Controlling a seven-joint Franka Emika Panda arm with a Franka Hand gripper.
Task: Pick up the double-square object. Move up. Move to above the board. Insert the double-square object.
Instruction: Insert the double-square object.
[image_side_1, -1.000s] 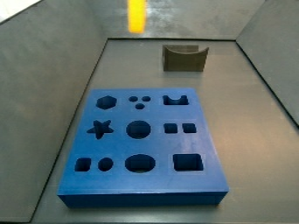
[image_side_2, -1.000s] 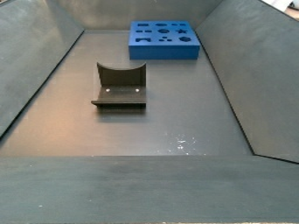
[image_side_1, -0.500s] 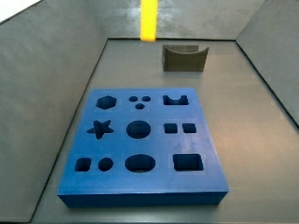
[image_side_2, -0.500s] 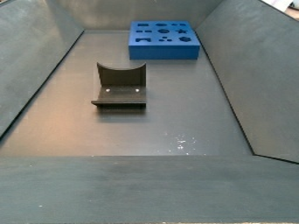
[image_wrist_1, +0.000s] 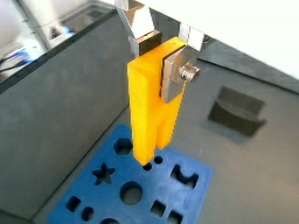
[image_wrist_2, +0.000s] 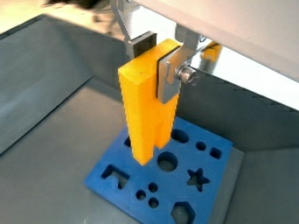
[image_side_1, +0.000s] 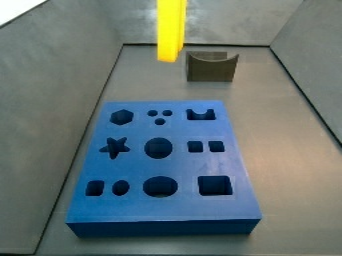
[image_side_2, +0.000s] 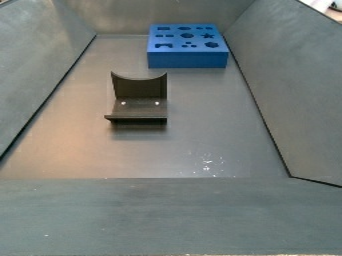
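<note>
My gripper (image_wrist_1: 162, 57) is shut on the upper end of the double-square object (image_wrist_1: 152, 105), a tall yellow-orange bar that hangs upright. In both wrist views the silver fingers (image_wrist_2: 172, 72) clamp its top, gripper (image_wrist_2: 158, 58), bar (image_wrist_2: 146, 105). Far below it lies the blue board (image_wrist_1: 114, 149) with its shaped holes, also seen under the bar (image_wrist_2: 152, 175). In a side view the bar (image_side_1: 171, 30) hangs from the picture's top, well above and behind the board (image_side_1: 134, 168); the gripper itself is out of that frame. The board (image_side_2: 187, 62) lies at the far end.
The dark fixture (image_side_1: 210, 65) stands on the floor beyond the board, and shows mid-floor (image_side_2: 136, 100) and beside the bar (image_wrist_1: 237, 109). Sloping grey walls (image_side_2: 40, 90) enclose the floor on all sides.
In the side view more of the bar shows now; its lower end has come down the picture and slightly right, nearer the board. Board and fixture have not moved.
</note>
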